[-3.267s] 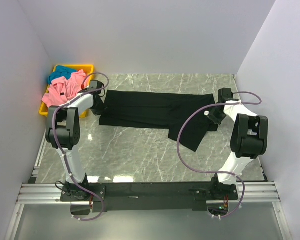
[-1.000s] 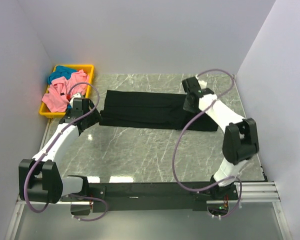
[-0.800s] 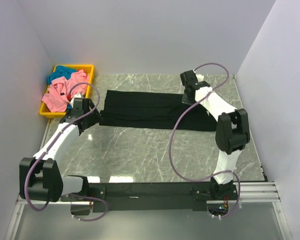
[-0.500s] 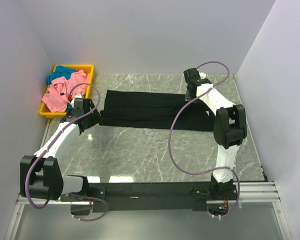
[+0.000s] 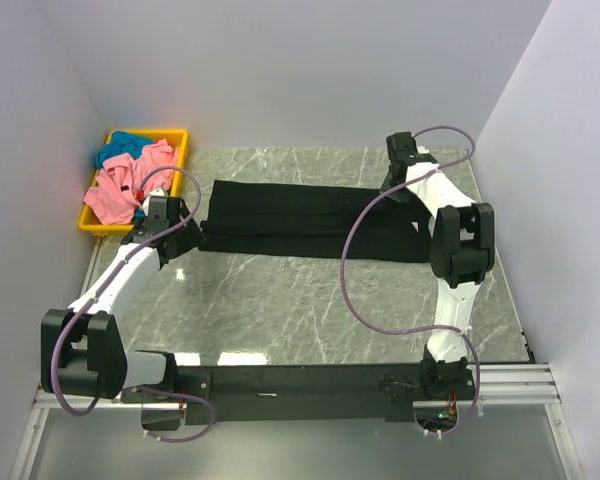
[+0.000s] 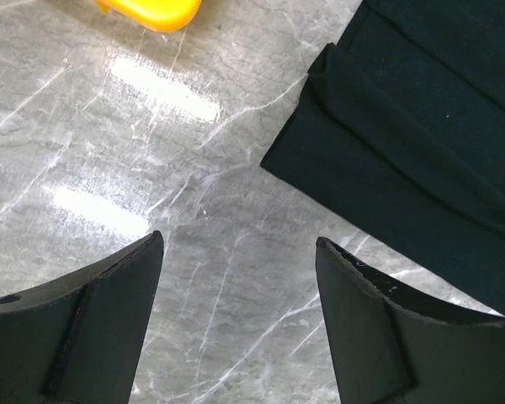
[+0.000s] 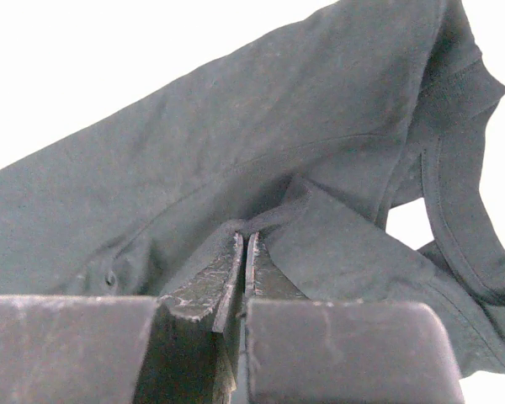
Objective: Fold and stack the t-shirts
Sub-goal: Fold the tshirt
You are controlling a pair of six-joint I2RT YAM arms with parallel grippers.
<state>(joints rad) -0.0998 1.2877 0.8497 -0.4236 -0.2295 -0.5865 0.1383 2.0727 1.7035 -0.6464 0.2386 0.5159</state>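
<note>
So, far left: a yellow bin [image 5: 181, 134] is parked at the back corner of the marble table [image 5: 280, 300]. A pink t-shirt [image 5: 115, 188] is heaped in it and spills over the rim, and a teal t-shirt [image 5: 126, 141] is bunched up behind that. A small dark mark can be seen on the pink one, but it's way too small to be read.

Next over, the left gripper [image 6: 237, 252] is held wide open above bare marble. Nothing is gripped or touched by it. It's hung just beside the near left corner of the black t-shirt [image 5: 300, 220], which is laid out as a long folded band across the back half of the table, just a small gap from the bin.

At the right end, the right gripper [image 7: 244, 240] is closed tight, with a small pinch of the black fabric clamped between its fingers. In the wrist view that end of the shirt is seen raised and draped, with the collar seam off to the right.

Count-wise, three t-shirts are tallied (one pink, one teal, one black), plus one bin and two grippers.
</note>
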